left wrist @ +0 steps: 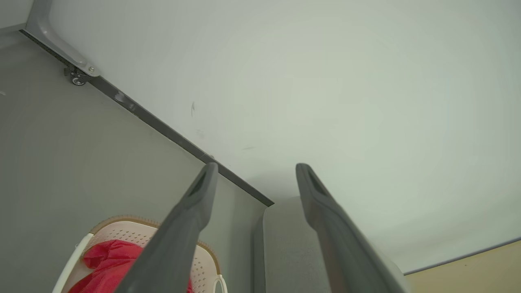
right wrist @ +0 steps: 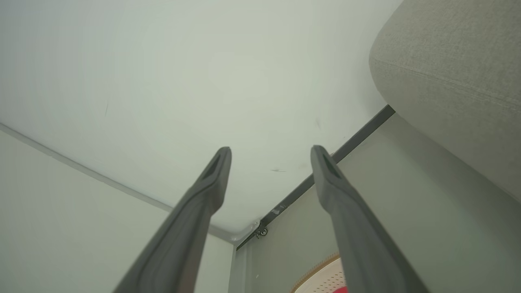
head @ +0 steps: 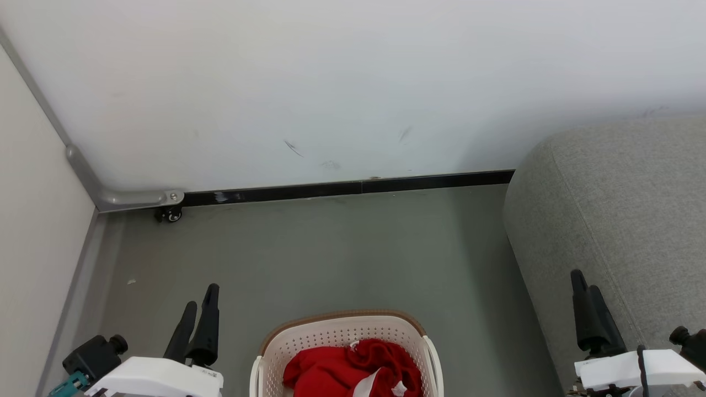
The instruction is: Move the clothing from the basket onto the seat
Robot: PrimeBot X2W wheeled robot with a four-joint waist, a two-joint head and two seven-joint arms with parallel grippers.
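Red clothing (head: 345,369) with a bit of white trim lies bunched in the cream perforated basket (head: 336,328), which stands on the floor at the bottom middle of the head view. The grey upholstered seat (head: 618,209) rises at the right. My left gripper (head: 199,302) hangs open to the left of the basket, nothing between its fingers. My right gripper (head: 584,285) is open in front of the seat's edge, also empty. The left wrist view looks past the open gripper (left wrist: 256,166) at the basket (left wrist: 122,230), the clothing (left wrist: 103,256) and the seat (left wrist: 285,244).
A white wall runs across the back with a dark skirting strip (head: 353,187) at its foot. A panel (head: 33,231) with a grey metal bracket and a small caster (head: 168,214) closes off the left side. Grey floor (head: 331,253) lies between the basket and the wall.
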